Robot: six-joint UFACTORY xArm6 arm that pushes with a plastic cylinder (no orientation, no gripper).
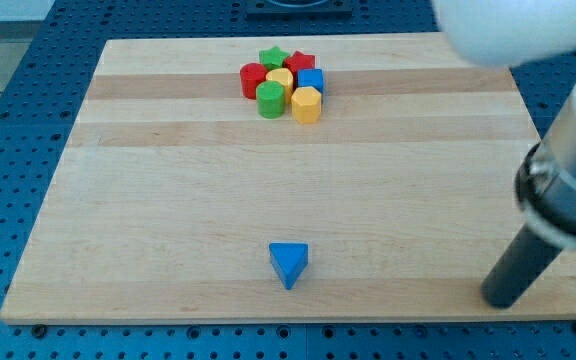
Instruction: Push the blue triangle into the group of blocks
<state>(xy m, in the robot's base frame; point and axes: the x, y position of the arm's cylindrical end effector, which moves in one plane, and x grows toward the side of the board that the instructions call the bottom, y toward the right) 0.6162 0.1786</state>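
Note:
The blue triangle lies alone near the view's bottom, a little left of centre, on the wooden board. The group of blocks sits near the view's top: a green star, a red block, a red cylinder, a yellow block, a blue cube, a green cylinder and a yellow hexagon. My tip rests at the view's bottom right, far to the right of the blue triangle and apart from every block.
The arm's white and dark body fills the view's right side and top right corner. A blue perforated table surrounds the board on all sides.

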